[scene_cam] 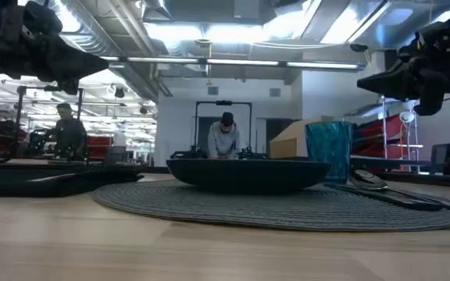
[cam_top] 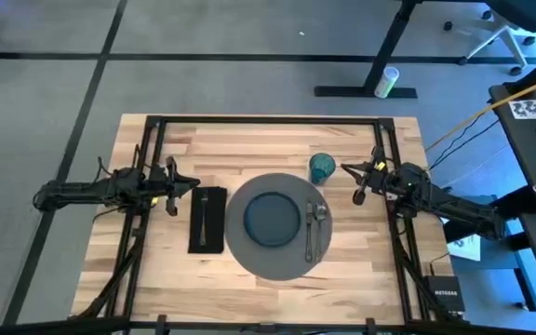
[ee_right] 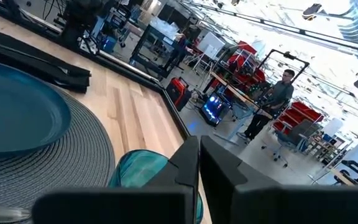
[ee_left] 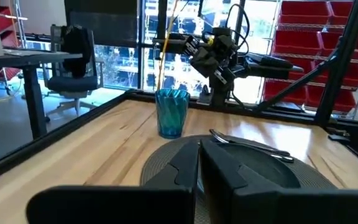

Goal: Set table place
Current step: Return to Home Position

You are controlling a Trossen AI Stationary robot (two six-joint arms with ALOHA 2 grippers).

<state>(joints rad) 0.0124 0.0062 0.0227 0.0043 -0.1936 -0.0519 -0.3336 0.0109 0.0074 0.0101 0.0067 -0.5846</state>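
The mat (cam_top: 249, 256) is lying at the middle of the worktop (cam_top: 277, 144), and the plate (cam_top: 272, 219) is sitting centred on it, so the setting is looking complete to me. The knife and spoon (cam_top: 314, 228) are lying side by side on the mat's right part, just beside the plate, ready for a diner. The cup (cam_top: 322, 167) is standing upright just off the mat's upper-right edge in the high view, and the napkin (cam_top: 207, 220) is lying flat just left of the mat. Both arms are hanging clear, parking for home I'd judge. The left gripper (cam_top: 190, 183) is hovering left of the mat, just beyond the napkin, fingers (ee_left: 229, 171) pressed together on nothing. The right gripper (cam_top: 346, 169) is hovering right of the mat, near the cup but apart from it, fingers (ee_right: 185, 168) likewise closed and empty. Something slim is showing on the napkin, too small to name. In the right wrist view those fingers are covering much of the cup.
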